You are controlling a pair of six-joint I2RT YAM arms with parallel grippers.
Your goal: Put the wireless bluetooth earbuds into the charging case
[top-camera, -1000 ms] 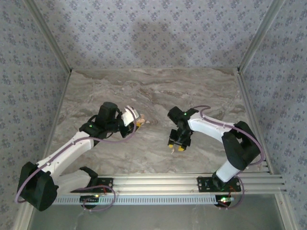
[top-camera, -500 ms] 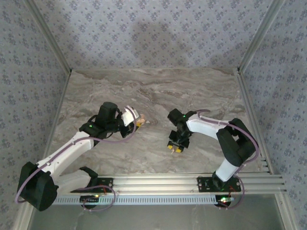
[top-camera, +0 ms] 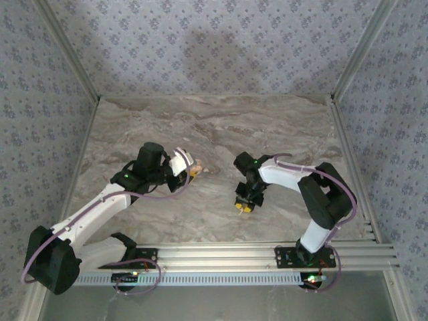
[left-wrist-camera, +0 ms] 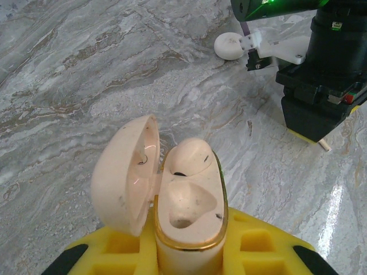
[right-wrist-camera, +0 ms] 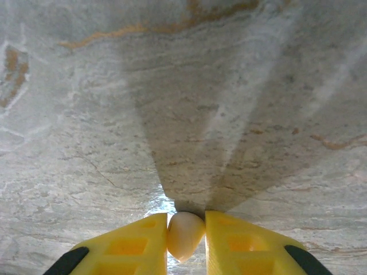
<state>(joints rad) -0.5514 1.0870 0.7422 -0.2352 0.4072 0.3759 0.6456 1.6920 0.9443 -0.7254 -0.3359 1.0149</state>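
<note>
Your right gripper (right-wrist-camera: 185, 222) has dropped to the table (right-wrist-camera: 86, 114) and its fingers have narrowed over the last sec. They now pinch an earbud (right-wrist-camera: 184, 235) from both sides, still down at the surface. Your left gripper (left-wrist-camera: 186, 243) hasn't moved: it's clamped on the case (left-wrist-camera: 186, 200), lid open, off to the left. One socket looks filled, the other empty. So the grab looks made — next is prob. lift and carry to the free socket.

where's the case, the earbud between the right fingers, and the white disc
case (left-wrist-camera: 198, 197), left wrist view, bare inner face of its body
earbud (right-wrist-camera: 185, 234), right wrist view, its rounded middle
white disc (left-wrist-camera: 229, 46), left wrist view, top face
</note>
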